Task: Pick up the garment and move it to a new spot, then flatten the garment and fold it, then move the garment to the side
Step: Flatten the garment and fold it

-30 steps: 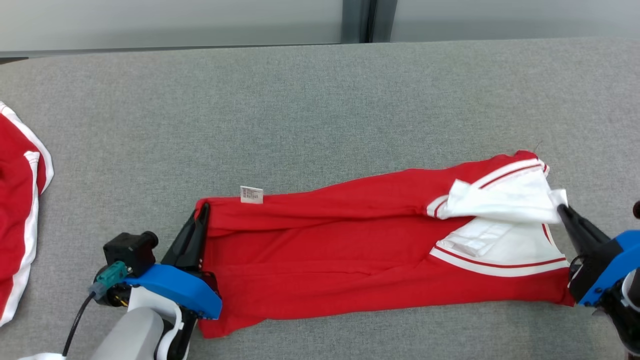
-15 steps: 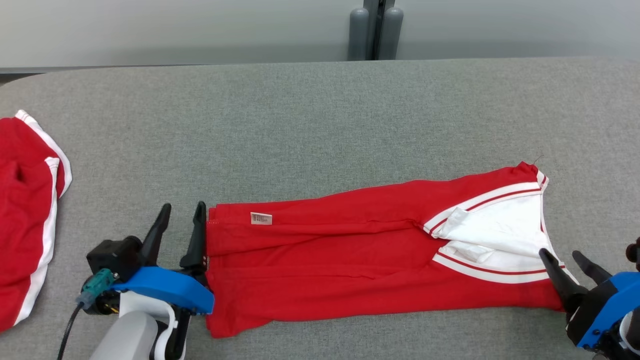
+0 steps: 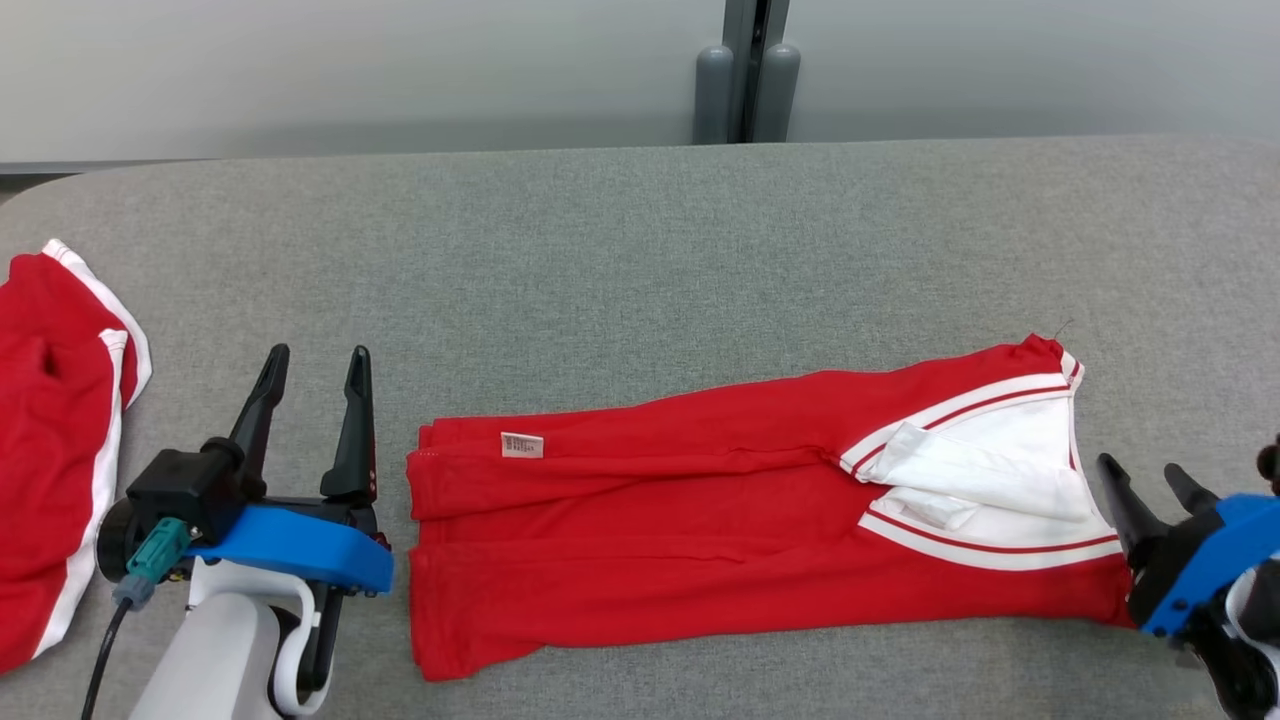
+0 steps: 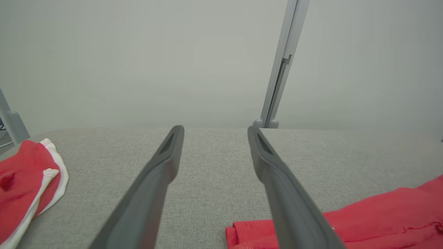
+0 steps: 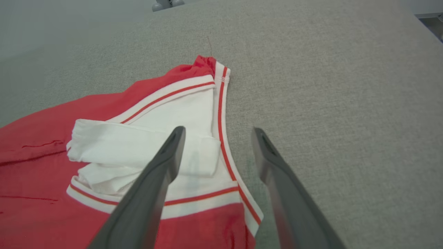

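Red garment (image 3: 700,530) lies as a long folded strip near the surface's (image 3: 640,250) front edge. Left gripper (image 3: 319,352) and right gripper (image 3: 1140,466) stand spread and empty just off its ends; a second ago each pinched one. Folding seems midway: next, regrip one end and carry it across.

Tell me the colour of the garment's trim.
The trim is white with a thin red stripe; clearest in the right wrist view.
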Controlling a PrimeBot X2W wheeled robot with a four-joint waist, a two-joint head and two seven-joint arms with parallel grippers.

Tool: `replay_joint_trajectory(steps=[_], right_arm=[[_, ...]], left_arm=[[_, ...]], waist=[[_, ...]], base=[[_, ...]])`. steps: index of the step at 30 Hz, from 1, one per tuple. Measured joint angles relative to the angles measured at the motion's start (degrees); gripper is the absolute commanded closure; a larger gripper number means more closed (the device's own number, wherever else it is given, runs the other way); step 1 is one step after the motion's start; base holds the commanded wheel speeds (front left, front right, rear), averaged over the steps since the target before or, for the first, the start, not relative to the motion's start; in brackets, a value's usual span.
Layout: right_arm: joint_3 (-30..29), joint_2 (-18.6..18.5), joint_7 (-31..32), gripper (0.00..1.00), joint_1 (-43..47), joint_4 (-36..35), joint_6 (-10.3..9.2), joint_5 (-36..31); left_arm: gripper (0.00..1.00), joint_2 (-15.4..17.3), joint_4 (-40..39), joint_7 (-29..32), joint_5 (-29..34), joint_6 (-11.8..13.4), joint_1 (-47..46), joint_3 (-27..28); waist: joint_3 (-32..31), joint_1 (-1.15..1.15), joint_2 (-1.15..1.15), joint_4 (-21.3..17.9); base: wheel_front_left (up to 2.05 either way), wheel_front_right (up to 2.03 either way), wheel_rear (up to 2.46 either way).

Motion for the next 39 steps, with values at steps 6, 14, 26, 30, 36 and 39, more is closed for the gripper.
replay_joint_trajectory(steps=[6,14,26,30,36,39], right_arm=[[-1.10,1.31,-0.56,0.00,-7.69,10.43,0.00,-4.12],[-1.29,2.81,0.34,0.00,-13.55,21.95,0.00,-9.79],[-1.31,3.34,-1.71,1.00,-14.82,24.94,0.01,-12.35],[-1.33,2.64,-2.98,1.00,-14.05,23.16,0.02,-11.41],[-4.39,-0.52,-3.24,1.00,-11.00,18.16,0.01,-11.05],[-6.38,-1.85,-2.91,1.00,-9.26,15.27,0.01,-11.80]], left_arm=[[0.00,0.46,3.07,0.03,-0.02,-1.02,-2.01,-0.16],[0.00,0.29,5.16,0.26,-0.85,-1.79,-3.28,-0.96],[0.00,0.01,6.21,0.18,-1.40,-1.99,-3.24,-0.96],[0.00,-0.08,6.44,0.16,-1.79,-1.98,-2.77,-0.85],[0.00,-0.20,6.46,0.09,-1.96,-1.97,-1.65,-0.69],[0.00,-0.21,6.25,0.09,-1.98,-1.93,-1.33,-0.65]], waist=[[1.12,0.00,0.00,0.08],[2.18,0.01,0.00,1.87],[1.85,0.01,0.00,2.14],[1.24,0.01,0.00,1.37],[-0.34,0.01,0.00,0.31],[-0.97,0.01,0.00,-0.20]], base=[[0.00,0.00,0.00],[0.00,0.00,0.00],[0.00,0.00,0.00],[0.00,0.00,0.00],[0.00,0.00,0.00],[0.00,0.00,0.00]])
